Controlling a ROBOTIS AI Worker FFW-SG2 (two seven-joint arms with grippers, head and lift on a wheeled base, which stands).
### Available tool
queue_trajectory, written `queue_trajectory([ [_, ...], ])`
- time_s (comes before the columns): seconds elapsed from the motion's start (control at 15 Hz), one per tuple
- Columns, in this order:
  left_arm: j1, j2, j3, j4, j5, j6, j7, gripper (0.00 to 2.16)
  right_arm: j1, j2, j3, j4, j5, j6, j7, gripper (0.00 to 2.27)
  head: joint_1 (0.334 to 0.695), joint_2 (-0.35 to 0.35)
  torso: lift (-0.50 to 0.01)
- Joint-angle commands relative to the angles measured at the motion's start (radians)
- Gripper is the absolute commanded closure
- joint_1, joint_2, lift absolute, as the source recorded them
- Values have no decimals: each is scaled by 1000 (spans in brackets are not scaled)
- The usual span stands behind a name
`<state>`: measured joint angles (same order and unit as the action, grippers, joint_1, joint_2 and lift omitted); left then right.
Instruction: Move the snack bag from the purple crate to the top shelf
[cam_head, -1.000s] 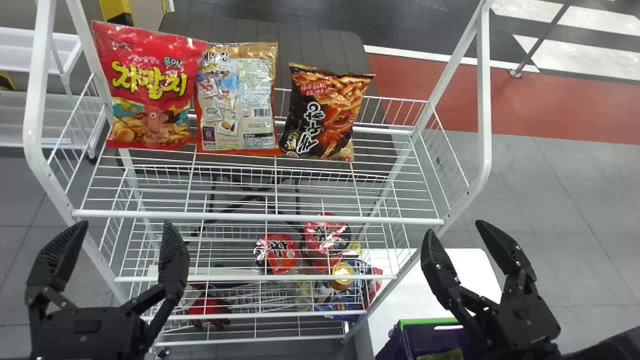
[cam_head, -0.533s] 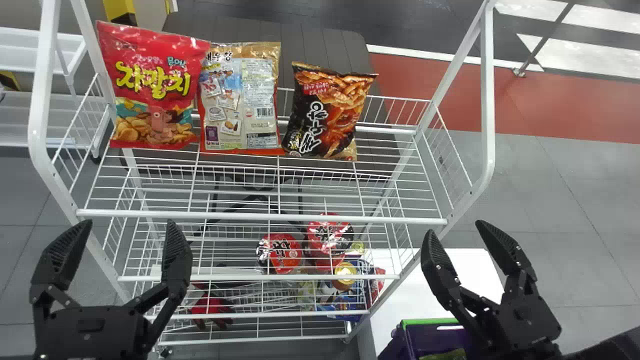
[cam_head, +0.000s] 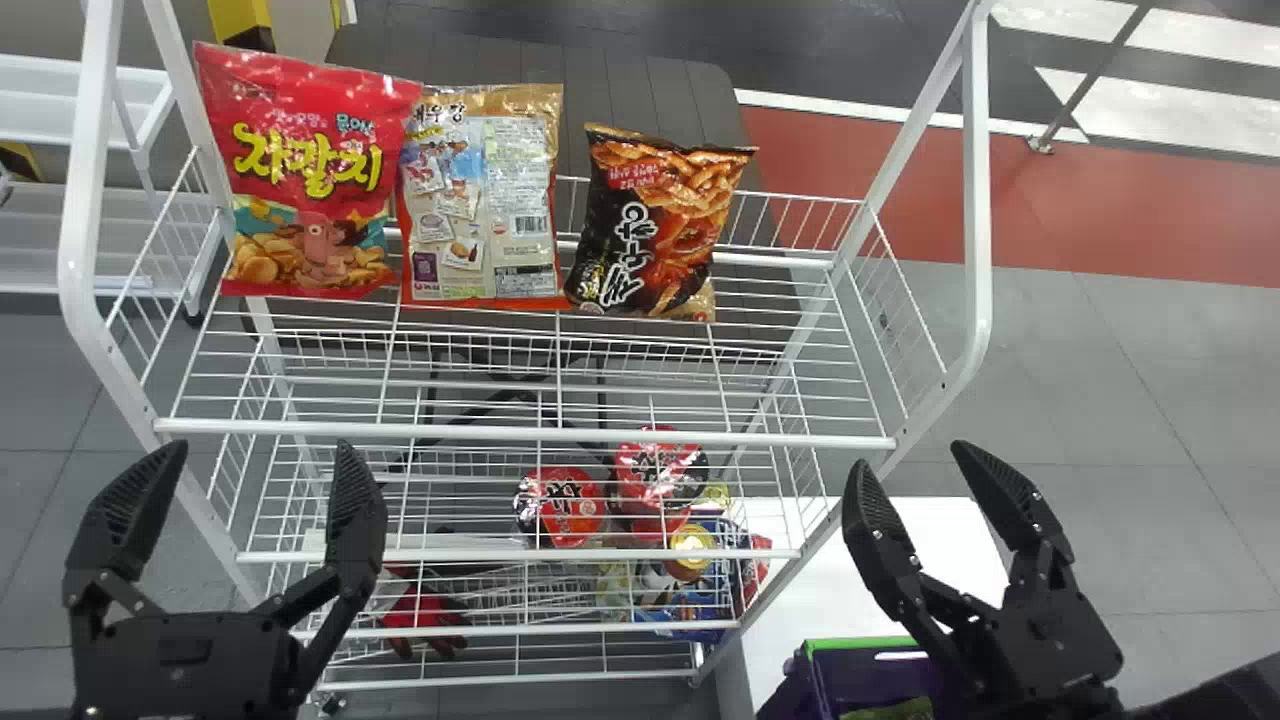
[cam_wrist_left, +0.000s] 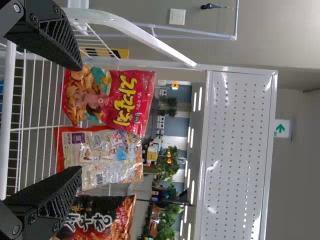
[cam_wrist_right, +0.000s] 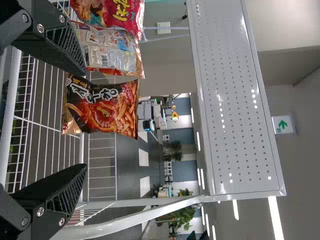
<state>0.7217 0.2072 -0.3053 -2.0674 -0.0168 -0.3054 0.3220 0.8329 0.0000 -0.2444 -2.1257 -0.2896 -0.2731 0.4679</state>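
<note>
Right gripper (cam_head: 912, 455): seen at lower right of the frame, fingers spread wide, nothing held between them.
Left gripper (cam_head: 262, 450): parked at lower left, opened wide as well, nothing gripped.
Purple crate (cam_head: 835, 643): cut off by the bottom edge at lower right, in front of the white table (cam_head: 800, 580).
Snack bag (cam_head: 888, 711): just glimpsed as a green patch inside the crate, right at the bottom edge; mostly hidden.
Top shelf (cam_head: 520, 431): a red bag (cam_head: 310, 170), a beige bag (cam_head: 480, 200) and a dark bag (cam_head: 655, 220) are lined up, upper left to upper middle.
Step in hand: the pick, by the look of it, not yet begun.
Next move: the right gripper needs to be lowered into the crate and closed on the bag, with the walls avoided.
</note>
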Motion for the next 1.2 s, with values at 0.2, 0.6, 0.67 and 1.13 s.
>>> queue_trajectory([
  [0.2, -2, 0, 0, 4, 3, 1, 0, 117, 0, 1, 5, 0, 0, -1, 0, 188, 695, -203, 0],
  [0.6, -4, 0, 0, 4, 5, 1, -1, 117, 0, 1, 7, 0, 0, -1, 0, 188, 695, -200, 0],
  [0.67, -4, 0, 0, 4, 5, 1, -1, 117, 0, 1, 7, 0, 0, -1, 0, 188, 695, -200, 0],
  [1.13, -2, 0, -3, -3, 5, 1, 0, 117, 5, 1, 5, -8, 0, -1, 0, 188, 695, -201, 0],
])
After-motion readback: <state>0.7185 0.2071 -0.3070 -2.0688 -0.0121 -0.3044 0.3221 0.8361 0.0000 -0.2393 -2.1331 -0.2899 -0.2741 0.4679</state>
